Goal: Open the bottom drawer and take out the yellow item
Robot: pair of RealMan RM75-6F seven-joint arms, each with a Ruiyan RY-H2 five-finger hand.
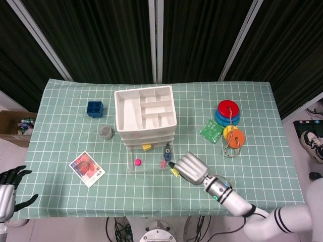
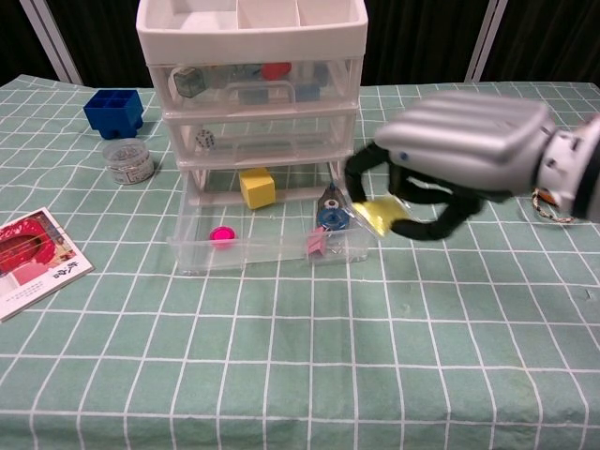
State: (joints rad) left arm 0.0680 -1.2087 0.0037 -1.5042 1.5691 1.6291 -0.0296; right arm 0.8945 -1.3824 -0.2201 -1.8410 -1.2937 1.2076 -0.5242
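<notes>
Right hand (image 2: pixel 464 150) at right of centre in the chest view, fingers curled down and pinching a small yellow item (image 2: pixel 373 214) between thumb and fingertips. The item hangs just outside the right front corner of the open bottom drawer (image 2: pixel 267 248), above the bench (image 2: pixel 300 375). In the head view the same yellow item (image 1: pixel 174 172) shows as a short sliver at the hand's (image 1: pixel 191 168) upper-left edge, long axis running diagonally from upper left to lower right; its exact shape is partly hidden by the fingers.

Bottom drawer pulled out toward the lower frame edge, clear plastic, below the white drawer unit (image 2: pixel 251 84) at centre top. Inside the drawer: a yellow cube (image 2: pixel 257 187) toward the back, a pink round piece (image 2: pixel 221 234) at front left, a blue round piece (image 2: pixel 330 217) and a pink clip (image 2: pixel 316 244) at front right. The upper two drawers sit closed.

Left hand (image 1: pixel 7 189) at the lower-left edge of the head view, off the bench, fingers spread and holding nothing.

Elsewhere on the green checked cloth: blue cube tray (image 2: pixel 113 111) and small clear jar (image 2: pixel 128 160) at upper left, a red card (image 2: pixel 33 261) at left edge; in the head view, stacked coloured rings (image 1: pixel 229 123) and a green packet (image 1: pixel 212 131) at right.
</notes>
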